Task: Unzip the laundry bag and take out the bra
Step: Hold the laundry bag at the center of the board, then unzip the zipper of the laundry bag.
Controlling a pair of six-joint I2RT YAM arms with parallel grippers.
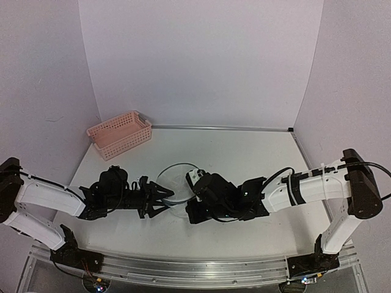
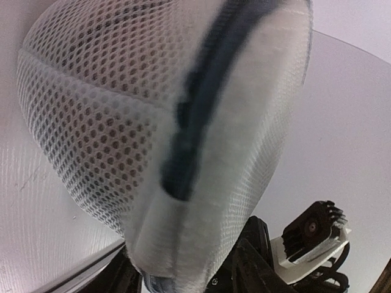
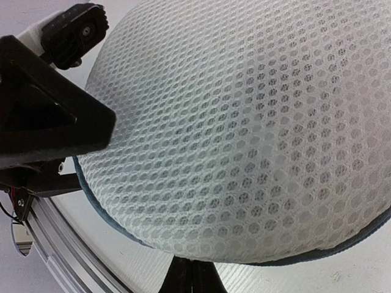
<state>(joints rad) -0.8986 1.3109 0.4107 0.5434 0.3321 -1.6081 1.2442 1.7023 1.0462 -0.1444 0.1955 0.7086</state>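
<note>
Evidently the laundry bag (image 1: 177, 182) sits at the centre of the overhead frame on the table (image 1: 250, 152), flanked by both arms. We judge that one arm steadies it while the other works the zip rim (image 2: 190, 116). The left gripper (image 1: 164, 197) straddles the bag's lower edge with its fingers (image 2: 253, 259) partly apart; whether they press the mesh we cannot tell. The right gripper (image 1: 194, 196) has its fingers (image 3: 190, 278) pressed together under the rim, at the bottom of its own view, and any pinched fabric is hidden. We can find no zip pull, and the blurred mesh conceals the bra.
</note>
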